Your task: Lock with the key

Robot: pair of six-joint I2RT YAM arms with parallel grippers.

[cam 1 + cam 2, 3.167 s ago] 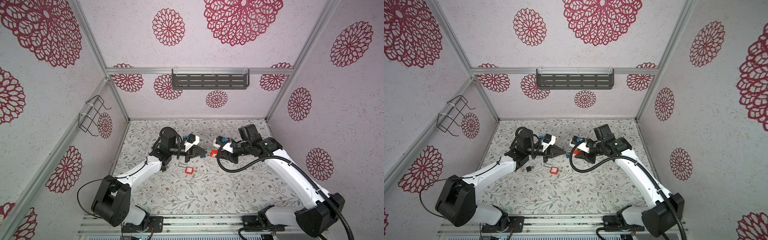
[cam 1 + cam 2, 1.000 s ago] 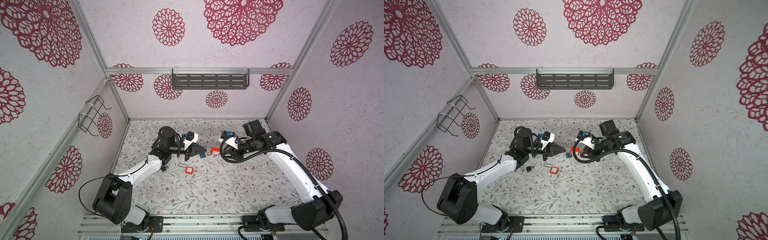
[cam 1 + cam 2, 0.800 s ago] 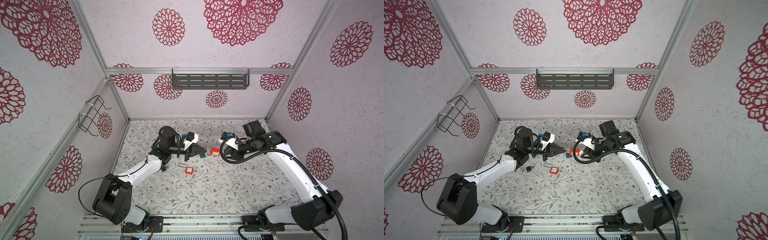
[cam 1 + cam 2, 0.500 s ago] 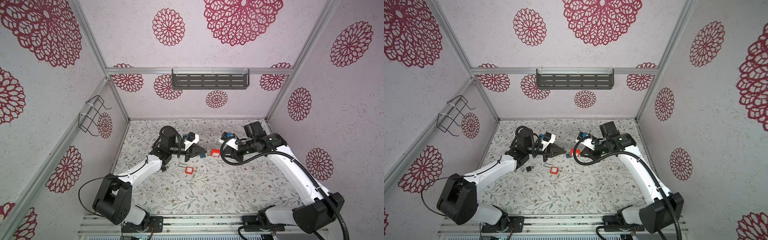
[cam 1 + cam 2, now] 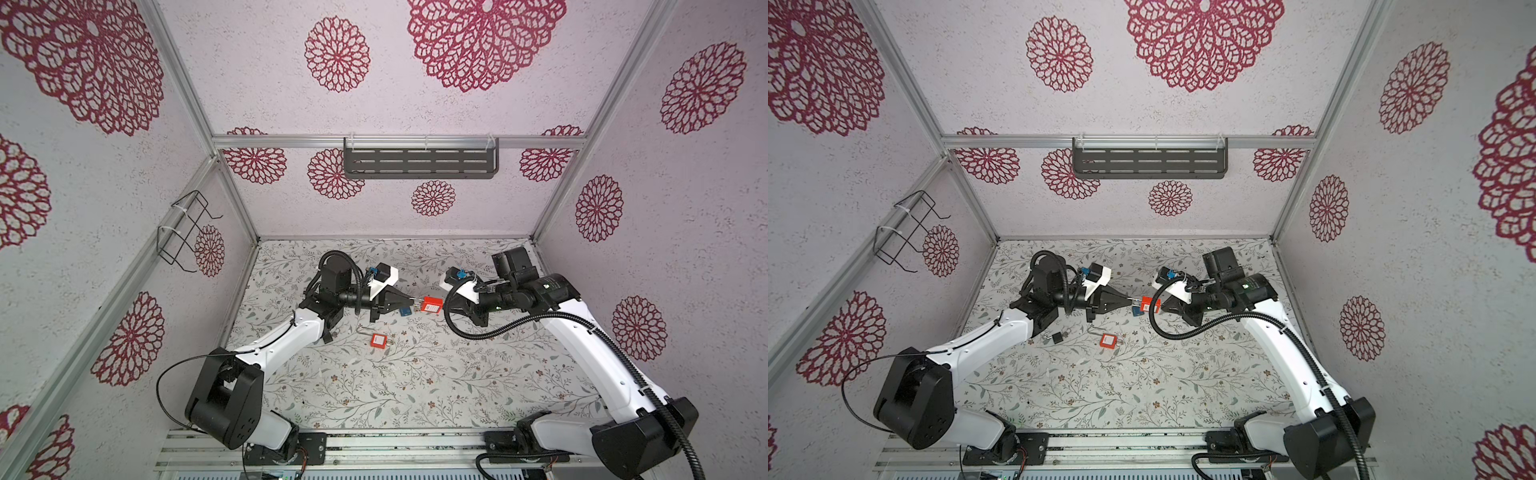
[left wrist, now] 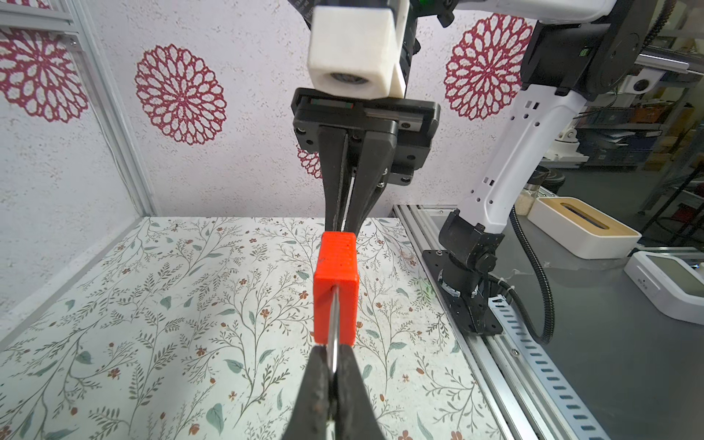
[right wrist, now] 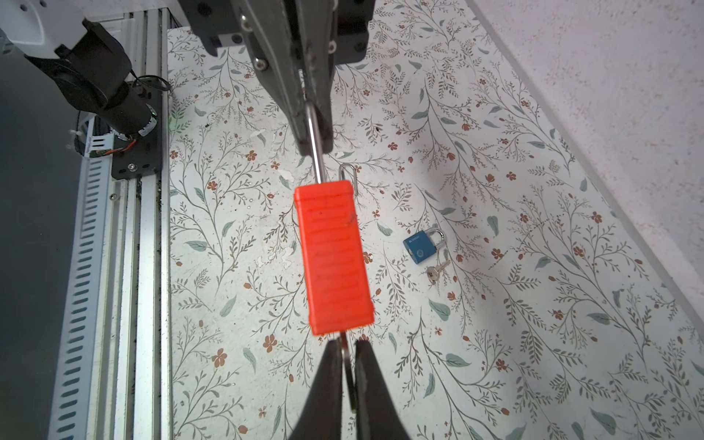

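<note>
A red padlock [image 5: 432, 305] [image 5: 1148, 304] hangs in the air between my two grippers. My left gripper [image 6: 332, 354] [image 5: 411, 300] is shut on its steel shackle [image 6: 333, 324]. In the right wrist view the padlock [image 7: 335, 259] points its lower end at my right gripper [image 7: 346, 348] [image 5: 445, 307]. A thin key [image 7: 344, 350] sticks out of that end. It sits edge-on between the right jaws, which stand almost together around it.
On the floral floor lie a second red padlock [image 5: 378, 340], a blue padlock [image 7: 423, 245] with small keys [image 7: 436, 270], and a small black padlock [image 5: 1055, 337]. Walls enclose three sides. The aluminium rail [image 7: 114, 266] runs along the front.
My right gripper has drawn back a little from the padlock's lower end and narrowed its jaws around the key. The left gripper has kept hold of the shackle in place.
</note>
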